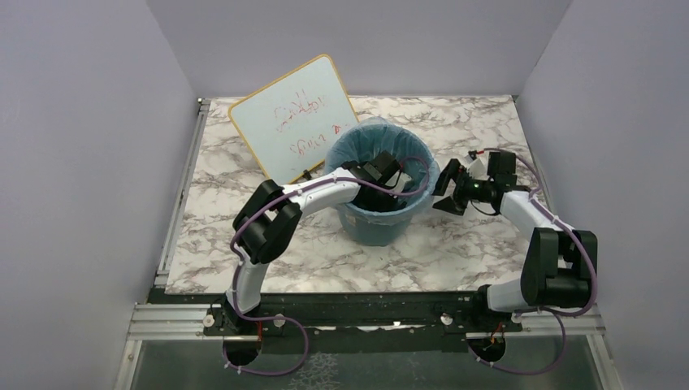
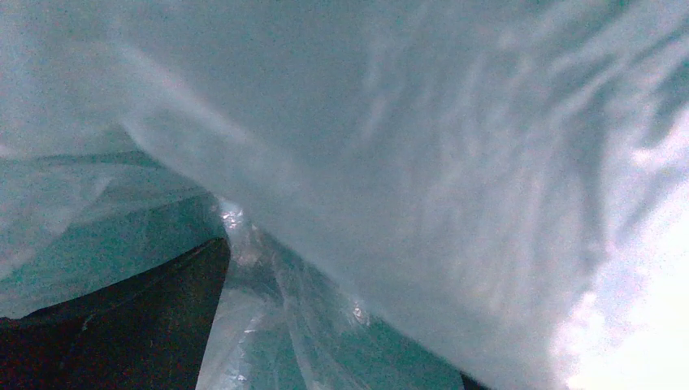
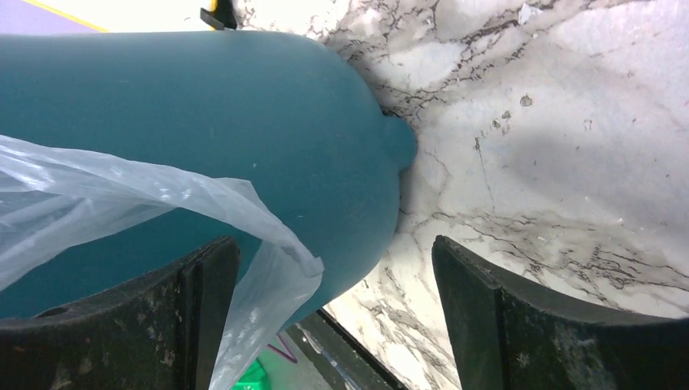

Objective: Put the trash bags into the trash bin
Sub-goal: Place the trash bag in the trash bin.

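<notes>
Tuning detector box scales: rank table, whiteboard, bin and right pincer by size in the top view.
1. table
2-3. whiteboard and bin: these look about alike, so I won't rank them
4. right pincer

Marble-look tabletop (image 1: 455,252), plain walls (image 1: 81,138), perhaps lilac

Whiteboard (image 1: 292,122) w/ red scrawl, marble table (image 1: 455,244)

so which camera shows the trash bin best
Top external: the trash bin shows rim to base, lined with the trash bag. Right wrist shows only its teal outer wall; left wrist mostly just film.
</notes>
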